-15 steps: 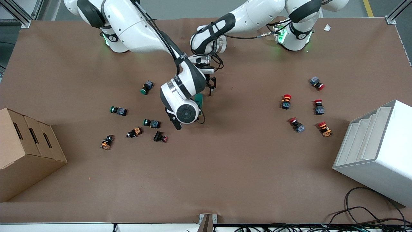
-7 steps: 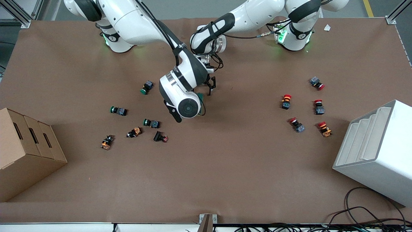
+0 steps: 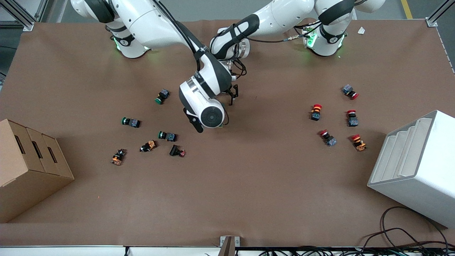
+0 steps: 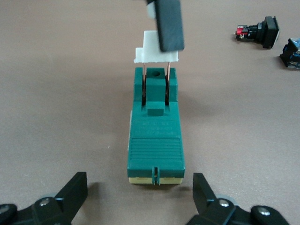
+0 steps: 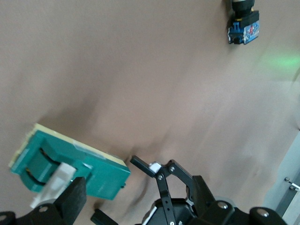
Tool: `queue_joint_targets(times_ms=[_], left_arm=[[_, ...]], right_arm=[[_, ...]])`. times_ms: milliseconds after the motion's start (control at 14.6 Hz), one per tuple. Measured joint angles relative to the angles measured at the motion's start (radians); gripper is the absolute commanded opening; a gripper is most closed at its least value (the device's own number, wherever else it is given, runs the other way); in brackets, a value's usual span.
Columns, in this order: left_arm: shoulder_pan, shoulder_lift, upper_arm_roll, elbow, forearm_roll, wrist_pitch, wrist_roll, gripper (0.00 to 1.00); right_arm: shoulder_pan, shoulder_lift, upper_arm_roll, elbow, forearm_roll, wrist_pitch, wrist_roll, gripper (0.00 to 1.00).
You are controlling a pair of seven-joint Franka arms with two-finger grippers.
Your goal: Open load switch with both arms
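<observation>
The load switch (image 4: 154, 136), a dark green block, lies flat near the middle of the table, and its white toggle (image 4: 157, 50) stands raised on two copper blades. In the front view the right arm's wrist (image 3: 210, 114) hides it. My left gripper (image 4: 140, 194) is open and low, with the switch's end just ahead of its spread fingers (image 4: 77, 190). My right gripper (image 5: 136, 192) is open over the switch (image 5: 70, 164). One of its fingers (image 4: 168, 23) overlaps the toggle (image 5: 51, 183) in the right wrist view, well above it. The left gripper (image 3: 233, 96) shows beside the right wrist.
Green and orange push-buttons (image 3: 167, 136) lie scattered toward the right arm's end, one (image 3: 162, 96) close to the wrist. Red-capped buttons (image 3: 315, 112) lie toward the left arm's end. A cardboard box (image 3: 28, 167) and a white bin (image 3: 416, 167) stand at the table's ends.
The right arm's hand has drifted toward the robots' bases and now covers the green switch in the front view. The left arm has stayed put.
</observation>
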Motion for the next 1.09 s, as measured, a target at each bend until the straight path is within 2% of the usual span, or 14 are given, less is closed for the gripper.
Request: queue_joint_targets(times_ms=[342,1093], left_arm=[[0.0,0.0,0.0,0.0,0.0,0.0,0.0,0.99],[0.0,0.0,0.0,0.0,0.0,-0.001,0.0,0.99]], right_arm=[[-0.061,-0.001,0.005,0.032,0.022,0.038,-0.032,1.0],[-0.01,0.005,0.015,0.011,0.022,0.064,-0.032,1.0]])
